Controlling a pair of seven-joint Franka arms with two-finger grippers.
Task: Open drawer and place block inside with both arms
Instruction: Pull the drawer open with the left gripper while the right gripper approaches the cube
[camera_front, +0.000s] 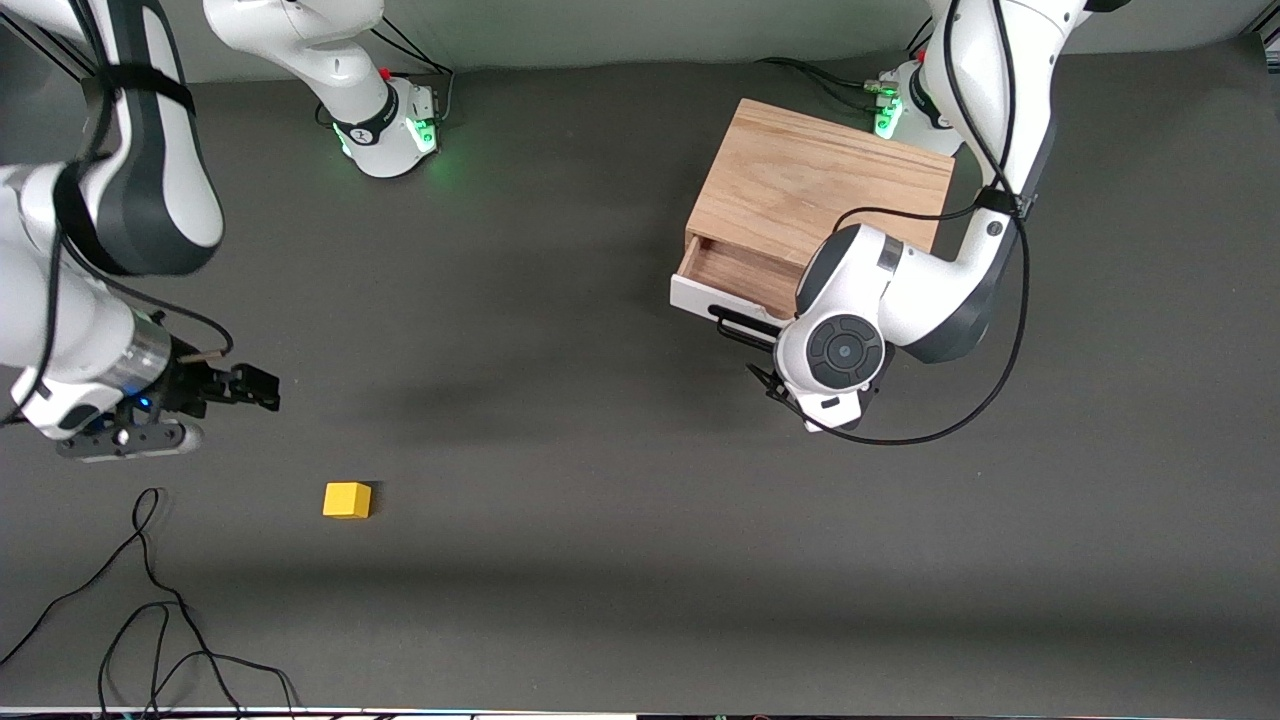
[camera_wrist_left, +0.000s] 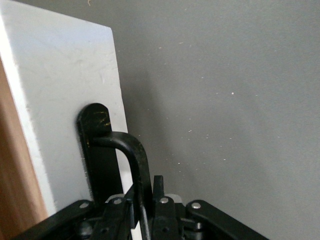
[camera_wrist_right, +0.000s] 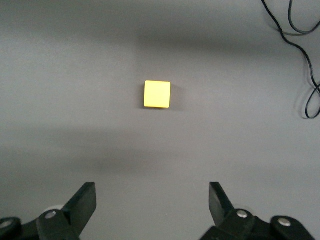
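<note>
The light oak cabinet (camera_front: 820, 180) stands toward the left arm's end of the table. Its white-fronted drawer (camera_front: 688, 292) is pulled partly out and shows a wood interior (camera_front: 745, 270). My left gripper (camera_wrist_left: 146, 192) is shut on the drawer's black bar handle (camera_wrist_left: 131, 150). In the front view the left hand (camera_front: 835, 355) hides most of the handle (camera_front: 738, 325). The yellow block (camera_front: 347, 500) lies on the table toward the right arm's end. My right gripper (camera_front: 255, 388) is open and empty above the table, short of the block (camera_wrist_right: 157, 94), with its fingertips (camera_wrist_right: 86, 196) wide apart.
Loose black cables (camera_front: 150, 600) lie on the table near the front camera at the right arm's end and also show in the right wrist view (camera_wrist_right: 300, 50). The dark grey table (camera_front: 560, 400) stretches between the block and the cabinet.
</note>
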